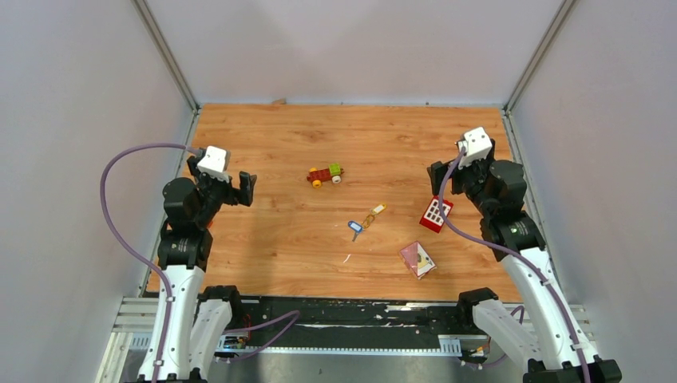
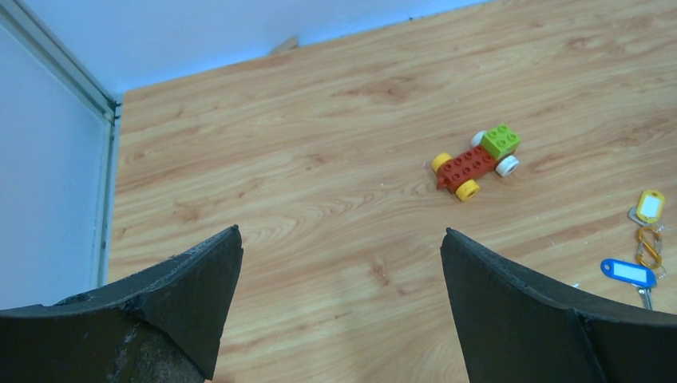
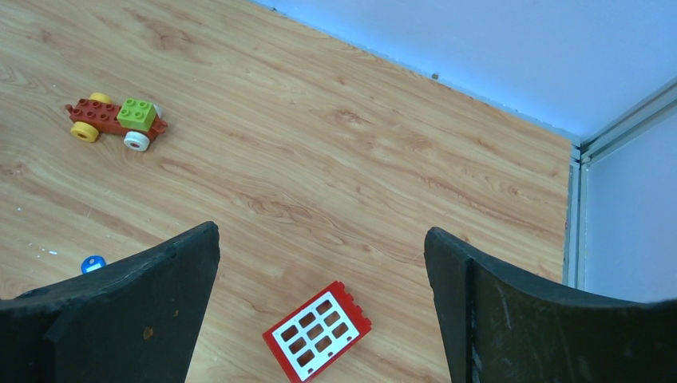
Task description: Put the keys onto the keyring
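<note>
— Where were the keys?
— The blue key and the yellow key lay mid-tabletop, at either end of the keyring. I couldn't tell whether they were linked.
— And the arms?
— The left gripper and right gripper gaped empty near the side edges. It looked like the opening step, so next a fine pinch on the ring.

Top camera looks down; wrist cameras (low, oblique) share the toy car, perhaps a key.

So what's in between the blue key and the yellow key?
The little gold keyring lies between the blue key and the yellow key. The left wrist view shows it best, the top view too.
</note>
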Tool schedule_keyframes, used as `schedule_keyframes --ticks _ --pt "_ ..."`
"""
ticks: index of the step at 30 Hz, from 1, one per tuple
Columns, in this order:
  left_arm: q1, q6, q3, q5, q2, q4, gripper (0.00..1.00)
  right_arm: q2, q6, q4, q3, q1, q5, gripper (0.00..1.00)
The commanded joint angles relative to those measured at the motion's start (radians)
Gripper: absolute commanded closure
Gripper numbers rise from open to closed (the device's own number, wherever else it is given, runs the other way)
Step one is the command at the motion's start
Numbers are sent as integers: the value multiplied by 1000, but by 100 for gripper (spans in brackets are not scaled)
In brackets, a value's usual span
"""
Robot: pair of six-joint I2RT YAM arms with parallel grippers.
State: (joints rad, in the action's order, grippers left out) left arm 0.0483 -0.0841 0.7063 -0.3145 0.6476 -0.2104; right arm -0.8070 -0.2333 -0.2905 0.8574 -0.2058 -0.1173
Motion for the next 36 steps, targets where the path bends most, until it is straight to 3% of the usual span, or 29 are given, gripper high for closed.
schedule_keyframes --ticks 1,36 --pt "5 -20 23 -1 1 -14 0 14 -3 55 -12 4 12 0" --pt "6 -20 7 -65 2 -12 0 32 -8 55 -20 3 8 0"
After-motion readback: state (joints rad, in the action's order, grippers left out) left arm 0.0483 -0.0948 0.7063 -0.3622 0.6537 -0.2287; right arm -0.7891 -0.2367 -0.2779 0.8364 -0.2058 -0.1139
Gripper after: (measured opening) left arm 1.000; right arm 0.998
